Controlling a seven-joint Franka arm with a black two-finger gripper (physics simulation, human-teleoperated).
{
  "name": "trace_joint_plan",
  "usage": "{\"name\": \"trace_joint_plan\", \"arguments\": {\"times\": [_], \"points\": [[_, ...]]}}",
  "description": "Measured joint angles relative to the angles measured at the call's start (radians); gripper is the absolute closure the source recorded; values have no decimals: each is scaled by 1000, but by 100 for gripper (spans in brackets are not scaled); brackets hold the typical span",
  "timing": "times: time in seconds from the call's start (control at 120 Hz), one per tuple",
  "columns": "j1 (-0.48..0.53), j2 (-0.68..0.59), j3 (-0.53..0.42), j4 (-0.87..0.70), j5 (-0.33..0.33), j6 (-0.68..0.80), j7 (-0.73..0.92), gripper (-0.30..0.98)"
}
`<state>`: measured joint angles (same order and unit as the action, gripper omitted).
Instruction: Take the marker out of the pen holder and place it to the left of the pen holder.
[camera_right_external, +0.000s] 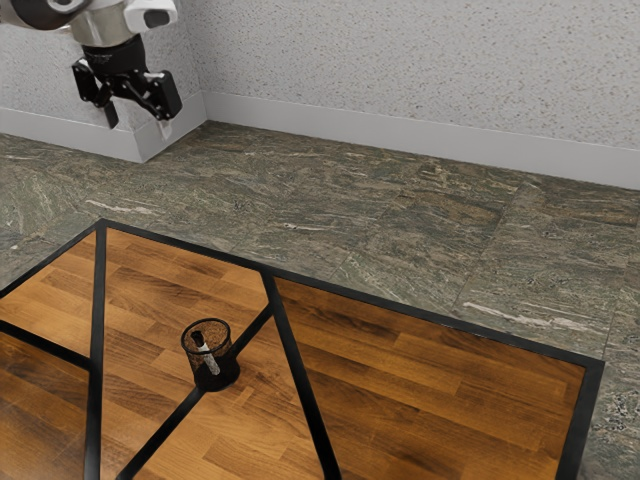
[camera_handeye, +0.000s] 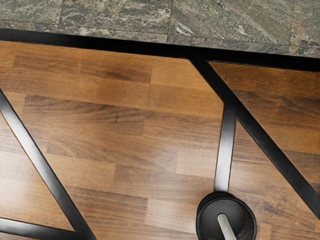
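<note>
One marker (camera_right_external: 208, 360) is still to be lifted: it leans inside the black mesh pen holder (camera_right_external: 225, 376), so I judge that none of the job is done. All that shows is an arm poised for the approach; the reach, the grasp, the lift clear of the rim and the setting down to the holder's left all remain. My gripper (camera_right_external: 138, 124) hangs high over the scene toward the exterior view's upper left, its two fingers spread wide with nothing between them. From there the marker lies well apart and much lower, toward the exterior view's right and nearer that camera, held tilted by the holder on the wooden table (camera_right_external: 430, 375). The next move probably calls for travel across and down, bringing the open fingers around the marker's upper end. Because it slants, a straight descent could catch the rim or tip the holder, so lining up with its lean seems wise.
</note>
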<state>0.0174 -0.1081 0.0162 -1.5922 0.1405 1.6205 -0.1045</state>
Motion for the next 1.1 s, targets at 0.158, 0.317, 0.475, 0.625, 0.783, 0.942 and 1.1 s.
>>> {"name": "trace_joint_plan", "arguments": {"times": [0.158,0.317,0.475,0.625,0.783,0.942,1.1], "points": [[-6,-7,-13,-21,1,18,-18,0],[-2,-17,-7,-222,-7,137,-38,0],[-1,-21,-6,-455,-13,334,-62,0],[6,-29,-6,-613,-69,497,-80,0],[5,-34,-6,-711,-117,602,-105,0],[-2,-49,-8,-782,-153,651,-132,0],[-11,-15,-23,-806,-166,683,-152,0]]}}
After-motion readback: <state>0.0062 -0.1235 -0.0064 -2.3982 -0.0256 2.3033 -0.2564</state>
